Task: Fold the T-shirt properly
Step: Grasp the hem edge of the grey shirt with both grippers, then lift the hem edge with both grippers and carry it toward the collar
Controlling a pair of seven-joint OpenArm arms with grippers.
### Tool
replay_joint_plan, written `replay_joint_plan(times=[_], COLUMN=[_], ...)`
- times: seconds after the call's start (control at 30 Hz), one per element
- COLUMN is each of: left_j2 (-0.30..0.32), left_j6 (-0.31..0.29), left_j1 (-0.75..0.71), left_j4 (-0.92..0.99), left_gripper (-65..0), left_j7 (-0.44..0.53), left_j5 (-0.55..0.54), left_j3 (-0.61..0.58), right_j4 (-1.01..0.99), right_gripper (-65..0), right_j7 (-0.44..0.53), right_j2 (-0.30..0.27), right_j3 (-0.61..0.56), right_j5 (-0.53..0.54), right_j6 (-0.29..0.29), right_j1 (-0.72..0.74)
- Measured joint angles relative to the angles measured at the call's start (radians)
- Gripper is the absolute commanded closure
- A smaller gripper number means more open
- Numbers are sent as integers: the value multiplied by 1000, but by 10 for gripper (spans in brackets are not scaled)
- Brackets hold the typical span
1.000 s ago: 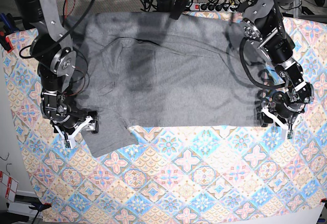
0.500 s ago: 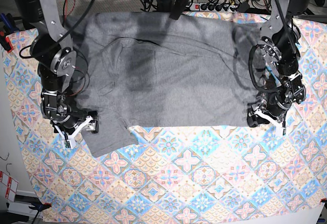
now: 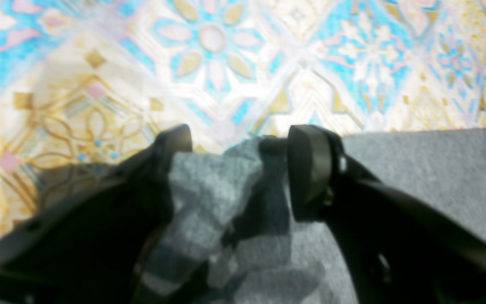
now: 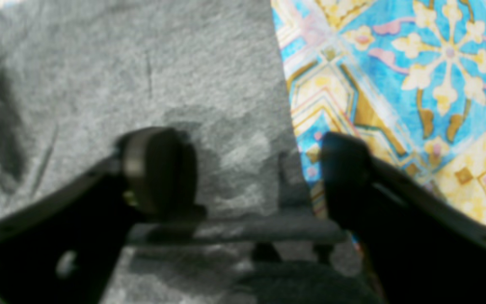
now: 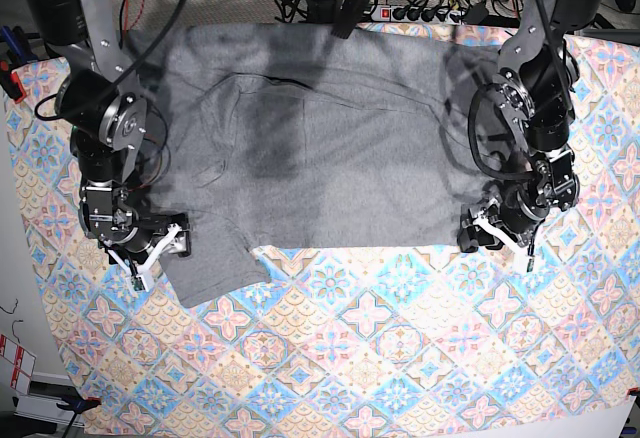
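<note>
The grey T-shirt [image 5: 320,158] lies spread flat across the far half of the table, with one sleeve hanging toward the front at the left. My left gripper [image 5: 495,235] is at the shirt's front right corner. In the left wrist view the gripper [image 3: 243,141] has its jaws part open around a bunched-up fold of the grey fabric [image 3: 209,185]. My right gripper [image 5: 160,251] is at the sleeve's left edge. In the right wrist view it [image 4: 247,147] is open, one finger [image 4: 154,164] over the fabric [image 4: 141,63] and the other over the tablecloth.
The pastel tile-patterned tablecloth [image 5: 380,338] covers the table, and its front half is bare. A power strip and cables [image 5: 420,13] lie behind the far edge. A red clamp [image 5: 10,83] sits at the left edge.
My left gripper has moved left in the base view from the bare tablecloth onto the shirt's front right corner. The right gripper has barely moved.
</note>
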State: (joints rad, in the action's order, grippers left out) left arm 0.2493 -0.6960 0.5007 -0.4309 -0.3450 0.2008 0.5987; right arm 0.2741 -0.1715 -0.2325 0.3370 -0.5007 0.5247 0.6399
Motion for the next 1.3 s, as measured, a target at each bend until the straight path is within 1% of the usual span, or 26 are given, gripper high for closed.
replay_joint_plan(times=[0.1,0.17,0.23,0.33,0.4,0.47,0.57,0.63,0.7,0.73,0.77,0.83,0.9,0.93,1.07,1.13,1.23,1.3], left_j2=[0,0,0,0,0,0,0,0,0,0,1,2,3,3,3,3,2,-2], left_j6=[0,0,0,0,0,0,0,0,0,0,0,0,0,0,0,0,0,0], left_j1=[-7,-9,-11,-19,-21,-22,-22,-27,-35,-37,-39,-40,-40,-40,-41,-38,-38,-48], left_j4=[-1,-1,-1,-4,-4,-4,-4,-4,-7,-7,-7,-8,-8,-8,-8,-8,-8,-45], left_gripper=[-337,-337,-337,-337,-337,-337,-330,-292,-235,-217,-200,-187,-177,-160,-54,-40,-34,-23], left_j7=[6,10,10,15,16,17,17,17,21,21,18,9,2,3,-2,-6,-7,-20], left_j5=[-6,-8,-8,-12,-11,-12,-11,-12,-20,-20,-23,-25,-26,-26,-26,-25,-19,-14], left_j3=[0,0,0,0,0,0,0,0,0,0,0,0,0,0,0,0,0,0], right_j4=[0,0,0,0,1,3,4,6,6,6,6,11,48,76,227,304,386,417], right_gripper=[-295,-240,-220,-214,-192,-139,-64,-55,-52,-52,-52,-51,-51,-51,-51,-51,-51,-51], right_j7=[-1,-1,-10,-30,-31,-31,-31,-31,-31,-31,-31,-31,-48,-56,-55,-63,-127,-167], right_j2=[0,0,2,2,6,8,11,12,11,12,13,13,14,19,31,31,30,31], right_j3=[-4,-5,-6,-8,-8,-18,-67,-81,-81,-80,-80,-79,-78,-78,-78,-78,-80,-80], right_j5=[3,4,3,4,4,4,8,8,8,8,9,11,9,6,10,7,10,1], right_j6=[1,1,1,2,2,2,5,5,6,5,5,5,13,13,21,24,28,28], right_j1=[0,0,0,3,3,3,3,5,5,5,5,3,-7,-21,-109,-158,-196,-201])
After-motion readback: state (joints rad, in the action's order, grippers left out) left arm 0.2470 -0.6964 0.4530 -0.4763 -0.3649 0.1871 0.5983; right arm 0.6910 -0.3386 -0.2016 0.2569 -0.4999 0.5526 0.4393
